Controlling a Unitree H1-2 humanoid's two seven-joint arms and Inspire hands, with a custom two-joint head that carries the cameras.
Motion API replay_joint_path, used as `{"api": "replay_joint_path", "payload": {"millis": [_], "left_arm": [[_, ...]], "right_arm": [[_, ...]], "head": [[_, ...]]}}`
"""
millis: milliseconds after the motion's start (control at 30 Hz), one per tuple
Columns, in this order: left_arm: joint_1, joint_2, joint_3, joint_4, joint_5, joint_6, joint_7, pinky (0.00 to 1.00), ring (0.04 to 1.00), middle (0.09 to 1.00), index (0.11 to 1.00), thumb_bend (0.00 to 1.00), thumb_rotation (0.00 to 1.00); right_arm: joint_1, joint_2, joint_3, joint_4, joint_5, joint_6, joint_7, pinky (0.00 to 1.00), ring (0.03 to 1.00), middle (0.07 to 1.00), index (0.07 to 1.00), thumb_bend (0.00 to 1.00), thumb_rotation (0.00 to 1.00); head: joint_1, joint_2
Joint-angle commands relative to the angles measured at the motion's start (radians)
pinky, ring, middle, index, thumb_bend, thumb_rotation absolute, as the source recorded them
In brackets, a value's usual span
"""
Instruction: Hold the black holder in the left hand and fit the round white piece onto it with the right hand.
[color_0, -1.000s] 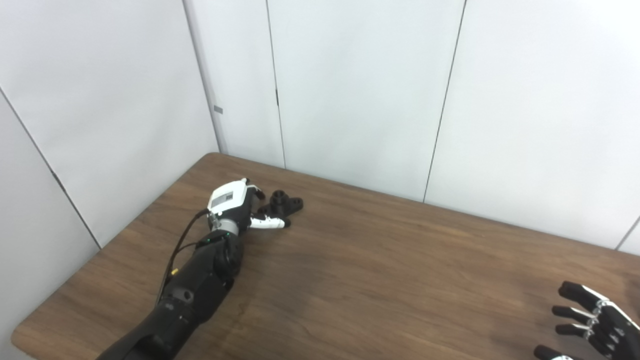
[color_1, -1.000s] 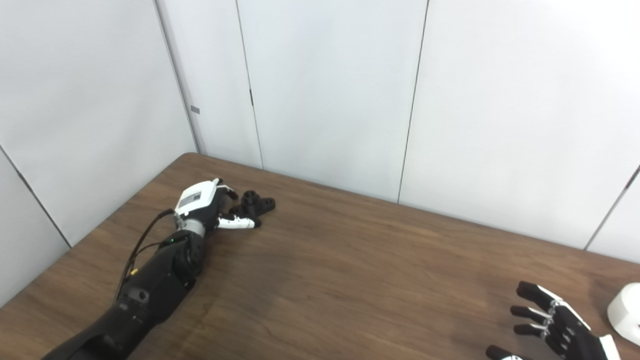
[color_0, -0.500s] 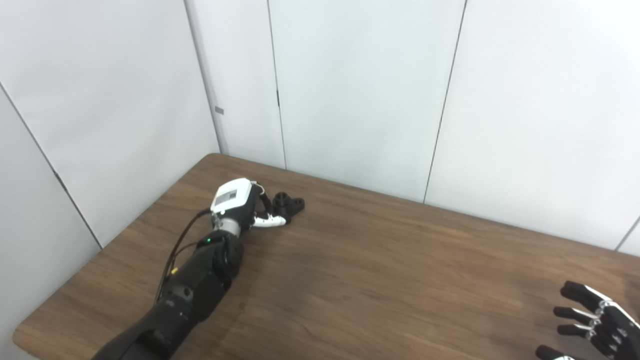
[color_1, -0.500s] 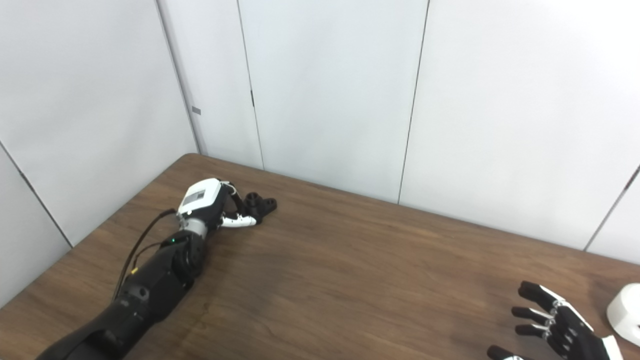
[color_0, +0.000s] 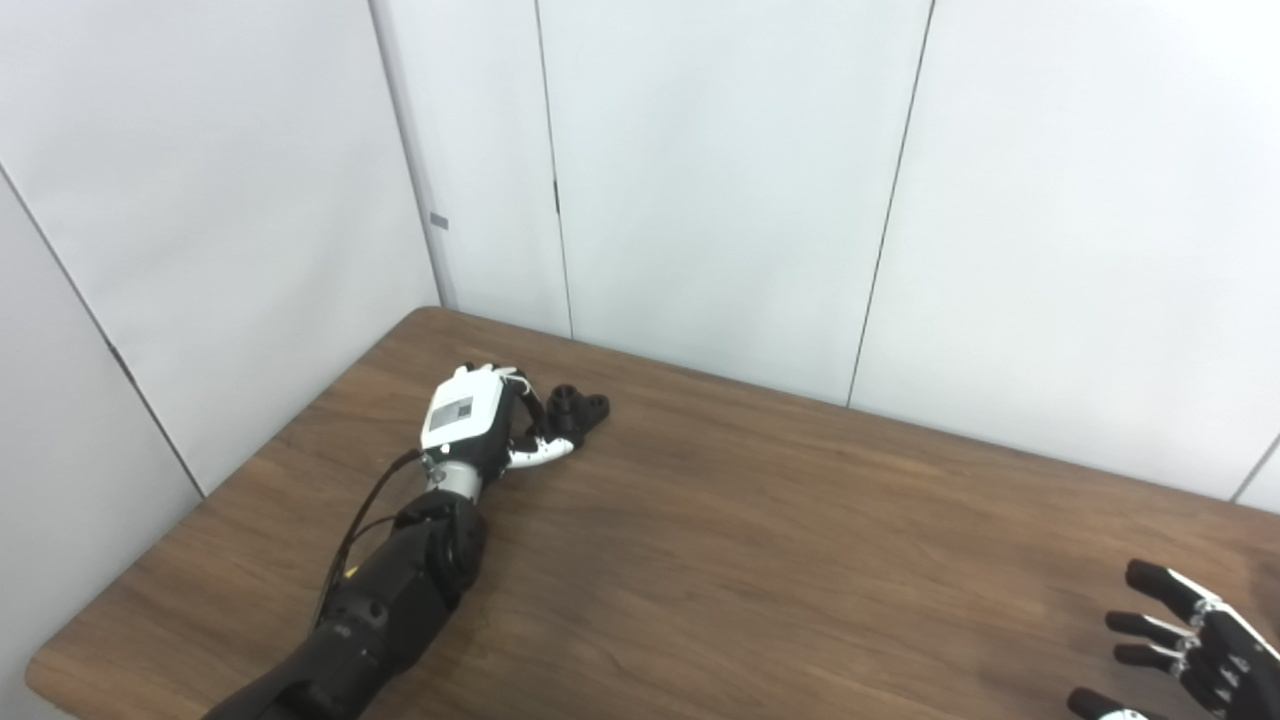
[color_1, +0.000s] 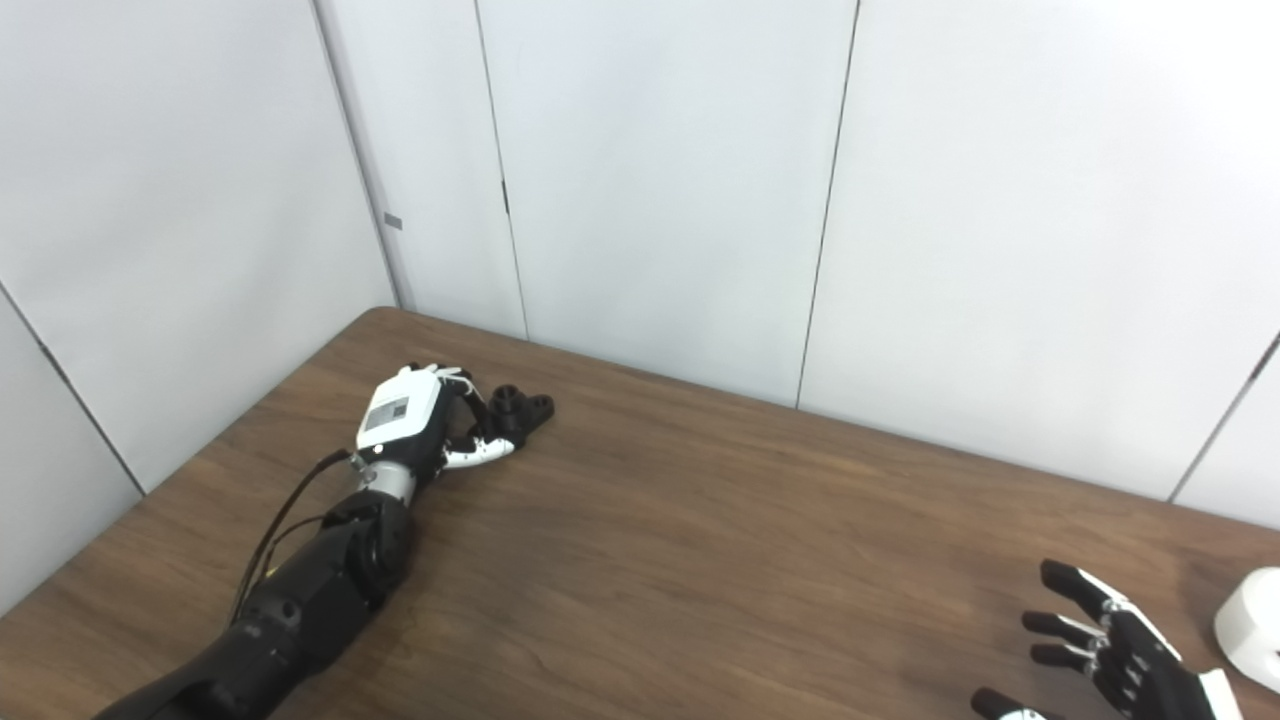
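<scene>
Table (color_0: 760, 560): brown wood-grain top, bears all items listed; bounded behind by pale wall panels (color_0: 700, 180).

Left hand (color_0: 470, 425): at the far left corner of the table, fingers curled round the near side of the black holder, thumb lying along the table beside it. Whether the grasp is firm cannot be told; holder appears to rest on the table, not raised.

Right hand (color_1: 1110, 650): at the near right edge, fingers spread wide, holding nothing, just beside the white piece but apart from it.

Round white piece (color_1: 1250, 625): on the table at the far right edge of the right eye view, partly cut off; untouched.

Black holder (color_0: 578, 408): small, lobed, with holes; well apart from the white piece.

Progress: early. Holder grasp in hand; lifting it, picking up the white piece and the fitting itself all remain.
</scene>
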Motion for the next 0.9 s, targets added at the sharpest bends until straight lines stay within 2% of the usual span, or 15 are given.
{"api": "replay_joint_path", "payload": {"millis": [0,100,233,467,567,733,867], "left_arm": [[0.061,-0.038,-0.051,-0.017,0.005,-0.045,-0.049,1.00,0.945,0.874,0.485,0.52,0.06],[0.090,-0.038,-0.069,-0.068,0.010,-0.099,-0.043,1.00,0.956,0.884,0.484,0.52,0.06],[0.130,-0.040,-0.087,-0.141,-0.015,-0.176,-0.069,1.00,0.996,0.907,0.484,0.52,0.06],[0.188,-0.065,-0.124,-0.269,-0.031,-0.242,-0.116,1.00,0.995,0.909,0.483,0.52,0.06],[0.206,-0.076,-0.149,-0.312,-0.013,-0.275,-0.136,1.00,0.990,0.904,0.483,0.52,0.06],[0.225,-0.097,-0.174,-0.388,-0.021,-0.304,-0.206,1.00,0.995,0.900,0.482,0.52,0.06],[0.237,-0.116,-0.190,-0.446,-0.034,-0.323,-0.271,1.00,0.990,0.899,0.482,0.52,0.06]], "right_arm": [[-0.027,0.004,-0.001,-0.044,-0.002,-0.012,-0.010,0.66,0.724,0.843,0.815,0.63,0.00],[-0.030,0.006,0.002,-0.045,-0.010,-0.015,-0.010,0.67,0.734,0.852,0.823,0.62,0.00],[-0.034,0.016,0.006,-0.053,-0.024,-0.010,-0.017,0.68,0.734,0.854,0.817,0.61,0.00],[-0.039,0.027,0.007,-0.055,-0.036,-0.022,-0.018,0.68,0.733,0.847,0.829,0.60,0.00],[-0.037,0.033,-0.001,-0.060,-0.006,-0.021,-0.013,0.68,0.735,0.843,0.830,0.60,0.00],[-0.036,0.038,-0.007,-0.057,0.007,-0.032,-0.017,0.67,0.729,0.846,0.825,0.60,0.00],[-0.041,0.040,-0.007,-0.044,-0.011,-0.064,-0.027,0.65,0.712,0.836,0.815,0.62,0.00]], "head": [[-0.006,0.001],[-0.020,0.004],[-0.040,0.004],[-0.070,0.009],[-0.093,0.014],[-0.163,0.034],[-0.259,0.058]]}}
